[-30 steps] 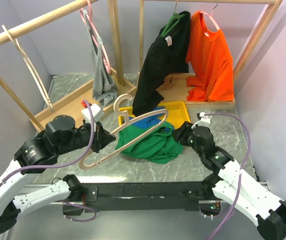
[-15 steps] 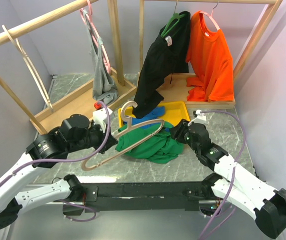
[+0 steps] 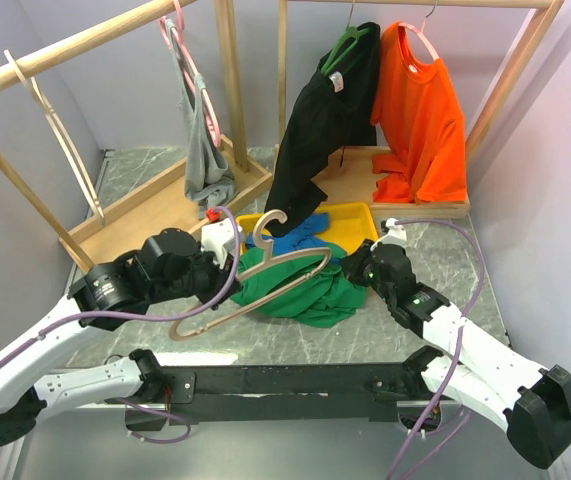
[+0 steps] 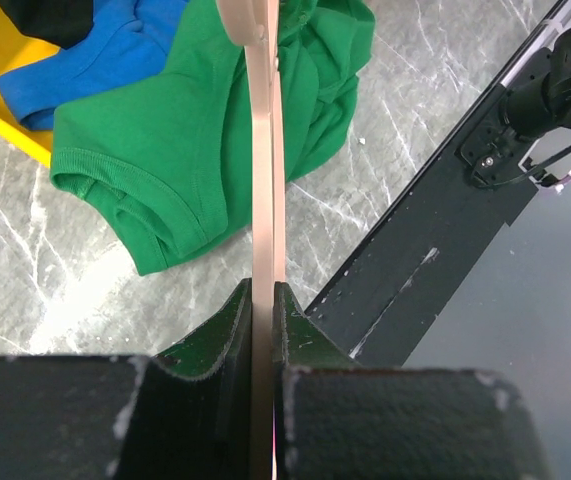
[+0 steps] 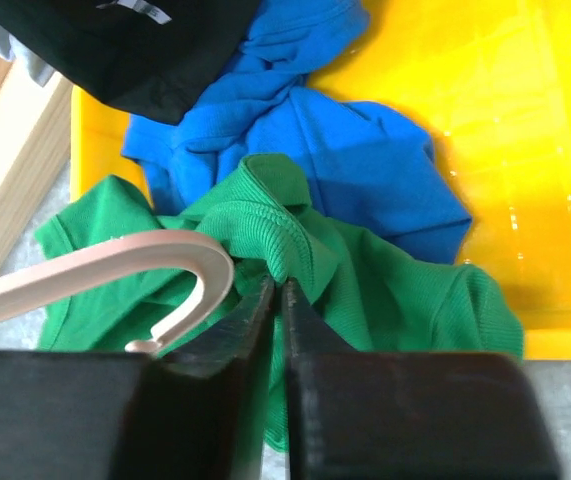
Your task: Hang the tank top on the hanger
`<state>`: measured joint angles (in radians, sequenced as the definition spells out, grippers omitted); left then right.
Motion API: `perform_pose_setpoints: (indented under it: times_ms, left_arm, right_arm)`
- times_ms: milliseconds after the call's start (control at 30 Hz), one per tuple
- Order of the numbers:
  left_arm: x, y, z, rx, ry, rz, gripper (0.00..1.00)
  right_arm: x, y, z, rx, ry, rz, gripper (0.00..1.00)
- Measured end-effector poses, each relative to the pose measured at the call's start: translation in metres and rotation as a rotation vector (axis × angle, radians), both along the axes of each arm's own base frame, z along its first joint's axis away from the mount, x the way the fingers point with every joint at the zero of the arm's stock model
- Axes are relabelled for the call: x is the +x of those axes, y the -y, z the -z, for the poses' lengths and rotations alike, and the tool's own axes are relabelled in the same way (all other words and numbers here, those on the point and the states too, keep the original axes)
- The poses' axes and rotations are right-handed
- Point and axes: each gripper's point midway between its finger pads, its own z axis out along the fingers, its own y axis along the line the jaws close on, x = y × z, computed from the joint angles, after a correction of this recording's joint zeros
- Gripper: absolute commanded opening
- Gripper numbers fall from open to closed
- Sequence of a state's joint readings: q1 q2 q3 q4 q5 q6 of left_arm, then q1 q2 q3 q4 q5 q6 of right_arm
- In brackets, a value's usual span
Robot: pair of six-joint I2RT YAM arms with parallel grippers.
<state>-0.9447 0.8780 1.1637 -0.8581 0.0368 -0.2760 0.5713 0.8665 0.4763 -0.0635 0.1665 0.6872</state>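
Note:
The green tank top point(image 3: 300, 290) lies crumpled on the table in front of the yellow tray point(image 3: 350, 218). My left gripper point(image 3: 221, 283) is shut on the upper bar of the plastic hanger point(image 3: 283, 270) and holds it tilted above the top, hook point(image 3: 265, 226) up. In the left wrist view the hanger point(image 4: 265, 170) runs edge-on between the shut jaws point(image 4: 262, 300), over the top point(image 4: 185, 150). My right gripper point(image 3: 353, 268) is shut on a fold of the top point(image 5: 275, 235), pinched at the fingertips point(image 5: 277, 292). The hanger's hook point(image 5: 180, 262) curves just left of that fold.
A blue garment point(image 5: 365, 150) lies in the tray point(image 5: 525, 120). A black garment point(image 3: 315, 130) and an orange shirt point(image 3: 425, 110) hang on the right rack. A grey tank top point(image 3: 203, 150) hangs on the left rack. Wooden rack bases point(image 3: 155, 215) stand behind.
My left arm has lowered the hanger a little over the green top. My right gripper has moved slightly left, staying at the top's right edge.

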Motion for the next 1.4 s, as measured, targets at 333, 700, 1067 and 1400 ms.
perform_pose_setpoints:
  times_ms: [333,700,1067,1400]
  left_arm:
    - [-0.004,0.008,-0.006,0.005,0.014,0.024,0.01]
    - [0.004,0.011,-0.009,0.04,0.047,-0.007,0.01]
    - [0.01,0.016,-0.027,0.053,0.084,0.006,0.01]
    - [0.004,0.027,-0.025,-0.004,0.099,0.04,0.01]
  right_arm:
    - [0.002,0.005,-0.007,-0.041,-0.014,0.012,0.0]
    - [0.0,-0.015,-0.052,-0.088,0.019,-0.071,0.0]
    - [-0.009,-0.014,-0.049,-0.225,-0.024,-0.084,0.0]
    - [0.004,-0.026,-0.106,-0.239,0.049,-0.1,0.0]
